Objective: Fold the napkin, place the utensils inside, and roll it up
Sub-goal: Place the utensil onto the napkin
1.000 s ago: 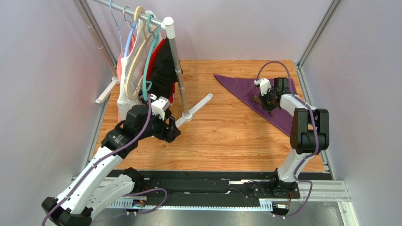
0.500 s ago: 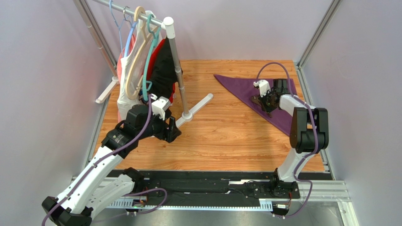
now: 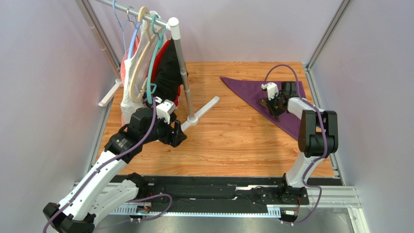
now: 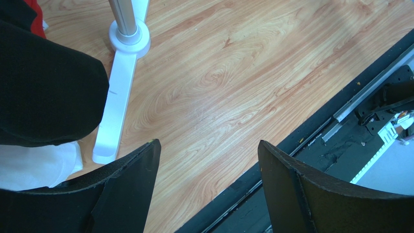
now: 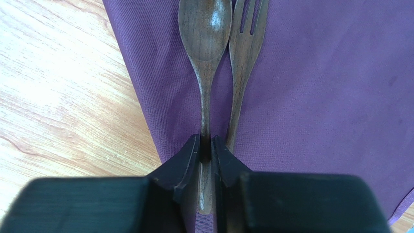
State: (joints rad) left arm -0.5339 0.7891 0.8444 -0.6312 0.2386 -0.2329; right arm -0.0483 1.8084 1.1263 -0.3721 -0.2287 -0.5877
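The napkin (image 3: 248, 90) lies folded into a triangle at the far right of the table (image 3: 228, 141). Both utensils rest on it. In the right wrist view the spoon (image 5: 204, 87) and the fork (image 5: 241, 73) lie side by side and almost touching. Their long axes run straight out from the right gripper (image 5: 206, 145), bowl and tines at the far end, handles toward the fingers. They sit just inside the napkin's edge on the left of that view, with most of the cloth spread to their right.

The right gripper straddles the spoon's handle with its jaws nearly together. Whether they pinch it or merely flank it I cannot tell (the gap on either side is a sliver at best). The fork is outside the jaws, just to the right.

The left gripper (image 4: 209, 150) hangs wide open and empty near the garment rack's white foot (image 4: 119, 97), well apart from the napkin. The right arm is by far the nearer. I judge that rolling would go across the utensils' long axes, starting from the edge beside the spoon.
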